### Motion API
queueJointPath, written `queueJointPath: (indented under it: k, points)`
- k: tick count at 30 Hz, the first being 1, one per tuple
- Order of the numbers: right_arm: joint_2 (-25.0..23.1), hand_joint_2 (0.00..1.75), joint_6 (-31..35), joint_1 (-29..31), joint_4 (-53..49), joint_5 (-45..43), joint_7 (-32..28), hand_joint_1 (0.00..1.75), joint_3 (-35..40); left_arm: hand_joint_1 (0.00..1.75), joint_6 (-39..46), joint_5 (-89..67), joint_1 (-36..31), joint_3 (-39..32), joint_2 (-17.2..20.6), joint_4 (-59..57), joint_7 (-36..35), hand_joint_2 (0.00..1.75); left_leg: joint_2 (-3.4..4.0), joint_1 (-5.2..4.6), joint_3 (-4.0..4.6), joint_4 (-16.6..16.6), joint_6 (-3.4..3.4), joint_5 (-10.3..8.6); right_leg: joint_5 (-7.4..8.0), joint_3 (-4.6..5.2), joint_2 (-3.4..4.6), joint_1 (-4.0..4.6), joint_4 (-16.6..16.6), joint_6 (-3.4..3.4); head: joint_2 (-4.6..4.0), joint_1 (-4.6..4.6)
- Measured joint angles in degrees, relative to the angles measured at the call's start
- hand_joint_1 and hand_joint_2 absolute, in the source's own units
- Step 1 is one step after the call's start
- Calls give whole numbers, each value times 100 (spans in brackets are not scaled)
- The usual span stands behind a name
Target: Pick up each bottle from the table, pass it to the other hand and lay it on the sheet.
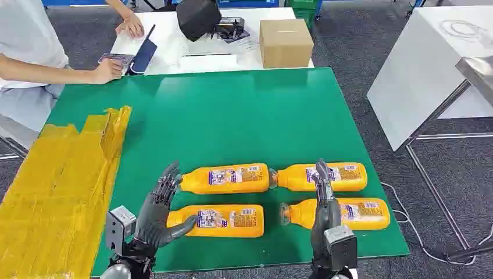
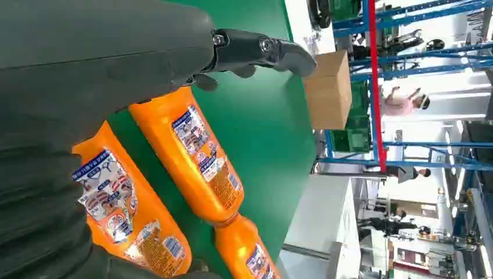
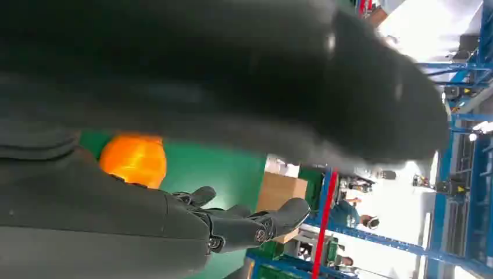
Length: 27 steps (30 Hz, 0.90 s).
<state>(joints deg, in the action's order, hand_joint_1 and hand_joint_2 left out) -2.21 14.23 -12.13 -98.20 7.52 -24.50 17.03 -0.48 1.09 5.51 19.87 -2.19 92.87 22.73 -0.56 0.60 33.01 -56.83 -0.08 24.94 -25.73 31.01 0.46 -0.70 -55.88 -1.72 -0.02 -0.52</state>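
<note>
Presently, 4 bottles are untouched; left hand fingers spread, right hand fingers unclear; a mid-body grasp is advised.

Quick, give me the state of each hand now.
Left hand: open, fingers spread beside the near-left bottle, holding nothing.
Right hand: open, holding nothing.

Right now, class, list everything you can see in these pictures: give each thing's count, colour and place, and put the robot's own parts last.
Bottles: four, orange, lying in two rows on the near part of the table.
Table: one, green, centre.
Sheet: one, yellow, along the table's left side.
Cardboard box: one, brown, on the white table behind.
Person: one, pale top, far left.
Left hand: grey, fingers apart, beside the near-left bottle.
Right hand: grey, above the right bottles.
</note>
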Motion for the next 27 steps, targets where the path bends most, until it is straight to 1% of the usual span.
queueJointPath:
  k: [21,22,23,24,25,27]
  points:
    - [0,0,0,0,0,0,0,0,0,0,0,0,0,0,0,0,0,0,0,0,0,0,0,0,0,0,0,0,0,0,0,0]
    - [0,175,0,0,0,0,0,0,0,0,0,0,0,0,0,0,0,175,0,0,0,0,0,0,0,0,0,0,0,0,0,0]
    - [0,175,0,0,0,0,0,0,0,0,0,0,-1,0,0,0,0,175,0,0,0,0,0,0,0,1,0,0,0,0,0,0]
    - [0,175,0,0,0,0,0,147,0,162,0,0,-1,0,0,0,0,175,0,0,0,0,0,0,0,0,0,0,0,0,0,0]
    - [0,175,0,0,0,0,0,173,0,175,0,0,-1,0,0,0,0,175,0,0,0,0,0,0,0,1,0,0,0,0,0,0]
    - [0,175,0,0,0,0,0,175,0,175,0,0,-1,0,0,0,0,175,0,0,0,0,0,0,0,0,0,0,0,0,0,0]
